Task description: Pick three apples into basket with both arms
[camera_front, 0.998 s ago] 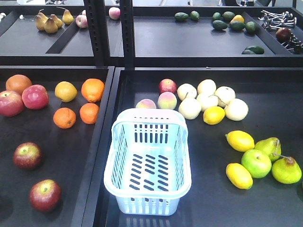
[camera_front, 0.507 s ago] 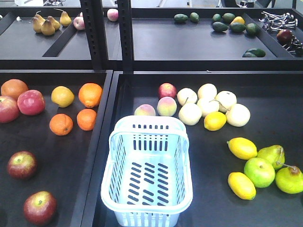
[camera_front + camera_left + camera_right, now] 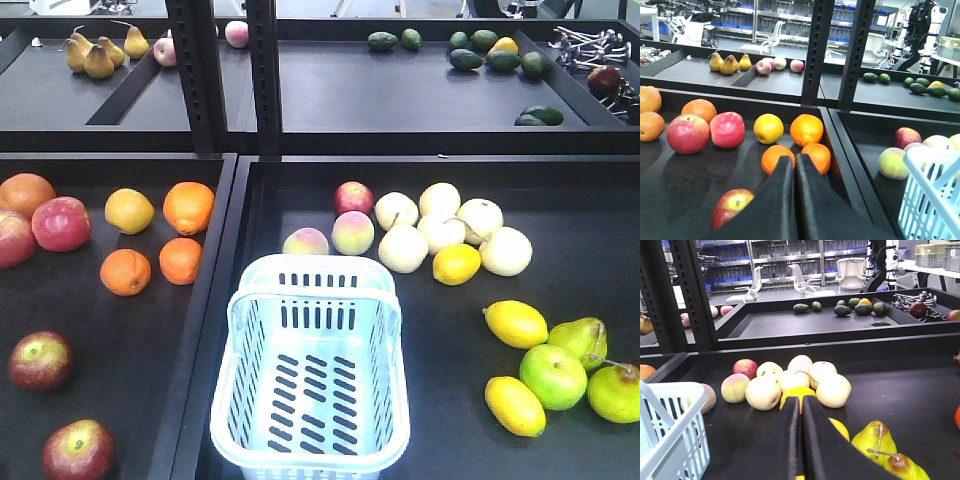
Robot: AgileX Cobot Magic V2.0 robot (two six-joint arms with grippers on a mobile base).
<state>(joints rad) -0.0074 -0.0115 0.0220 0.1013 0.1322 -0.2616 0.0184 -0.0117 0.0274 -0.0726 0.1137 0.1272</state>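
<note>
Biggest thing here is the black shelving: a left tray (image 3: 130,380), a right tray (image 3: 450,340) and an upper shelf (image 3: 380,90) behind them. The pale blue basket (image 3: 318,268) sits at the near left of the right tray, close against the divider, with nothing inside it.

The left gripper (image 3: 794,160) is pinched fully closed with nothing between the fingers. It hangs over the left tray, pointing at a pair of oranges (image 3: 816,155). Same deal with the right gripper (image 3: 801,400): closed on nothing over the right tray, tip lined up with a lemon (image 3: 796,391) at the near edge of a pile of pale round fruit (image 3: 832,390).

As for the task fruit, a dark red apple (image 3: 40,360) lies near the front left of the left tray, and a second apple (image 3: 78,450) is just in front of it at the bottom edge. Both are well apart from the basket. There's also a dark red round fruit (image 3: 603,80) at the far right of the upper shelf, beside some metal bits, but I can't tell if it's an apple.

The brighter red apples (image 3: 62,222) sit further back on the left. Over on the right are more lemons (image 3: 515,323), a green apple (image 3: 553,376) and green pears (image 3: 615,392)
</note>
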